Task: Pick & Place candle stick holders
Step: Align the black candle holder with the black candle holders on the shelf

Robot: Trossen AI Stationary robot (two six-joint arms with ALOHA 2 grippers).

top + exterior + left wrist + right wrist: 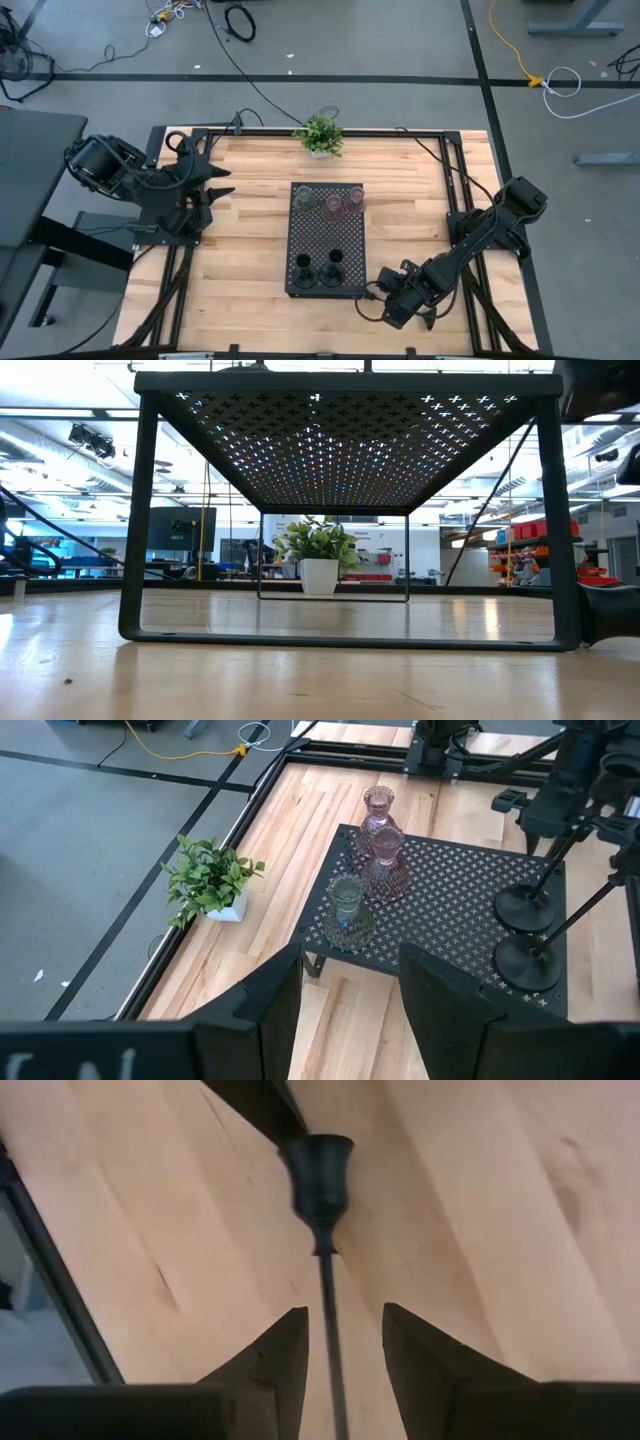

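A black perforated tray (325, 235) stands on legs mid-table. At its far end stand an olive-green glass cup (305, 197) and two pinkish glass cups (332, 205) (354, 200). At its near end stand two black holders (303, 268) (333, 268) on round bases. A third black holder, with a long thin stem (327, 1295) and a cup end (320, 1165), points away from my right gripper (345, 1312), low by the tray's near right corner (375, 297). Its open fingers stand on either side of the stem; the base is hidden. My left gripper (222, 185) waits open at the far left. My right gripper has the holder's thin stem (330, 1340) running between its two fingers, along them, close beside one finger (290, 1340). The gap is wider than the stem. Whether a finger touches the stem, I cannot tell. The base end is hidden behind the gripper.
A small green potted plant (320, 135) stands at the table's far edge behind the tray. Black frame rails (450, 170) run along the table's sides. Bare wood lies left (250, 250) and right (410, 200) of the tray.
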